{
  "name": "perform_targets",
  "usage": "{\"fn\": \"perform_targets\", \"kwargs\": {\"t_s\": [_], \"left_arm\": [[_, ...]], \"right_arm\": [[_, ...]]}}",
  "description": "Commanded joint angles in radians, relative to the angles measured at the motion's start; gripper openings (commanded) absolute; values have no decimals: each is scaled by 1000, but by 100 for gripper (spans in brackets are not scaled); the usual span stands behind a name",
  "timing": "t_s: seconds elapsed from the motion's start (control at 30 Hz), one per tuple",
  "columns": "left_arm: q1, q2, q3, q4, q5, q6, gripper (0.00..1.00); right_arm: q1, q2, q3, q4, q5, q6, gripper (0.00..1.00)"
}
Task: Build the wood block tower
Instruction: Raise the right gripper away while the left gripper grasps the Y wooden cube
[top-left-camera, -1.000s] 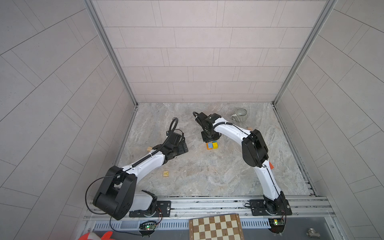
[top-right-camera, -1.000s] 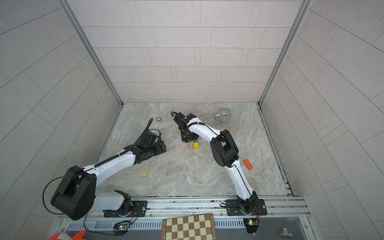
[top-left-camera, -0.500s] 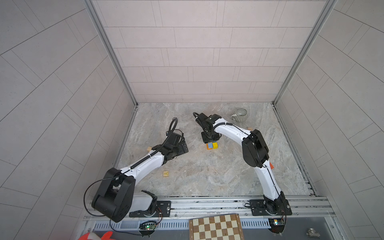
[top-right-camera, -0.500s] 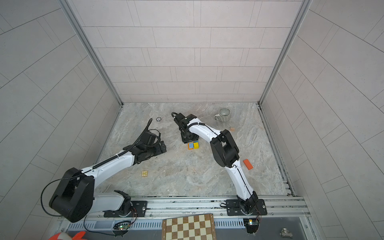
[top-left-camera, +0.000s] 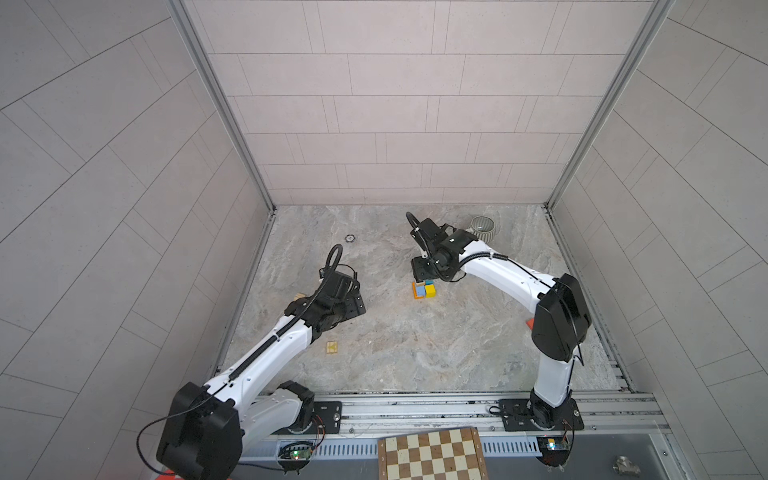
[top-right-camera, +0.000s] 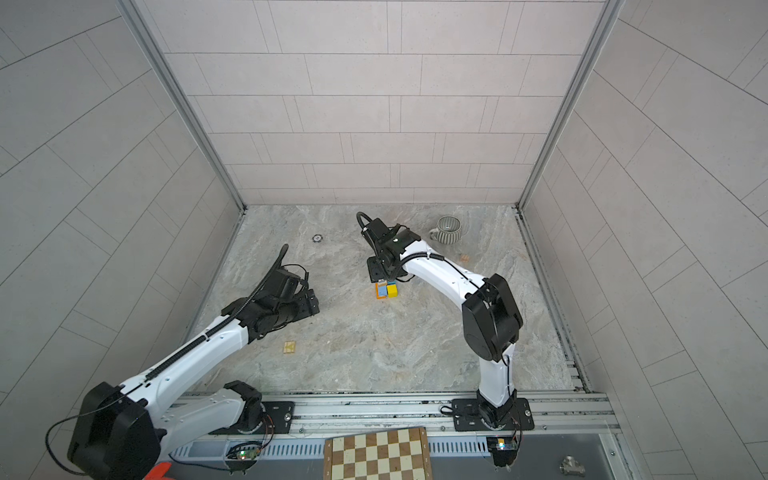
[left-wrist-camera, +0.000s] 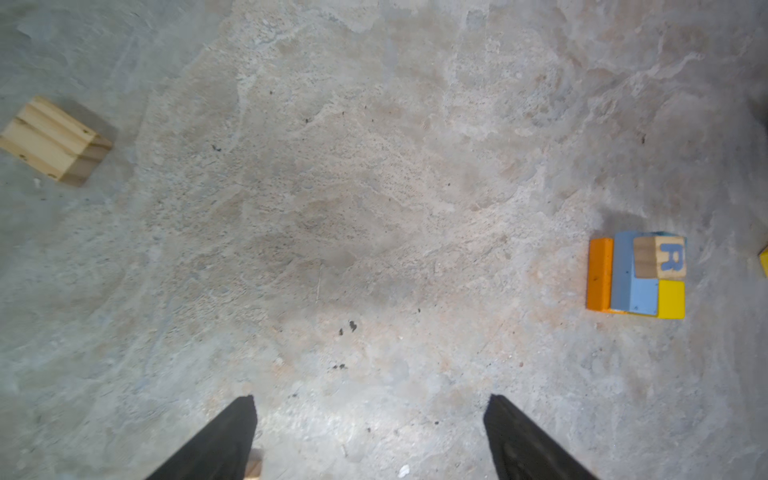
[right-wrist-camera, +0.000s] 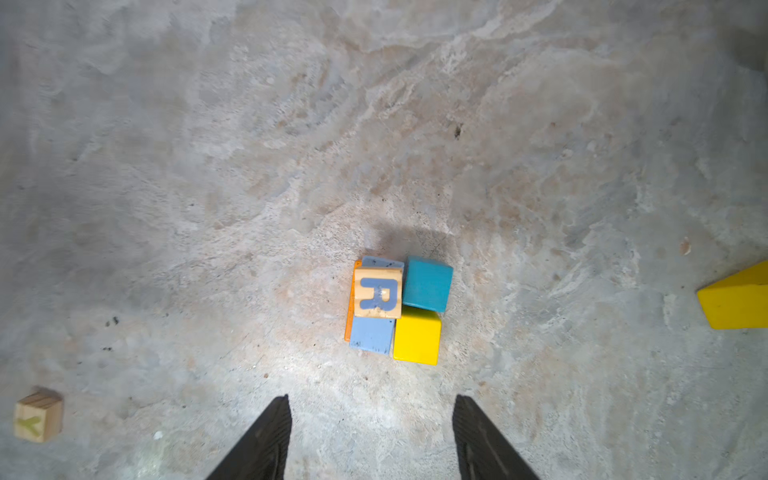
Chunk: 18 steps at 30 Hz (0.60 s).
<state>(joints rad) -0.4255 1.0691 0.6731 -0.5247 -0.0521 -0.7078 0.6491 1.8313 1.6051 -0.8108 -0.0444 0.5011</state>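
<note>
Widening over the tower (right-wrist-camera: 378, 293), right pincer (right-wrist-camera: 372, 399) stands apart and empty, left pincer (left-wrist-camera: 370, 399) too; orange block (right-wrist-camera: 348, 320) mostly hidden.

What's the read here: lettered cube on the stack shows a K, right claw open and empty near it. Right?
No: the lettered cube shows an R, not a K, per the right wrist view. The rest holds: it is on the stack, and the right claw is open and empty near it.
</note>
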Motion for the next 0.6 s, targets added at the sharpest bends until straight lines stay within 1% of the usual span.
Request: {"fn": "perform_targets", "kwargs": {"t_s": [0.0, 0.07, 0.2, 0.33, 0.37, 0.57], "left_arm": [[5, -36, -40, -120, -45, -4, 87], [5, -46, -50, -154, -46, 5, 86], [4, -43, -82, -158, -28, -9, 85], [1, -24, -81, -201, -69, -12, 80], [2, -19, -81, -209, -79, -40, 79], [-4, 18, -97, -230, -121, -75, 79]], "right_arm": [[-8, -96, -91, 98, -38, -19, 65], [-12, -148, -154, 147, -62, -21, 67], [-18, -233, -265, 217, -101, -21, 68], [-28, -316, -359, 261, -105, -27, 70], [-32, -338, -385, 278, -112, -26, 70], [-38, -455, -546, 426, -136, -38, 71]]}}
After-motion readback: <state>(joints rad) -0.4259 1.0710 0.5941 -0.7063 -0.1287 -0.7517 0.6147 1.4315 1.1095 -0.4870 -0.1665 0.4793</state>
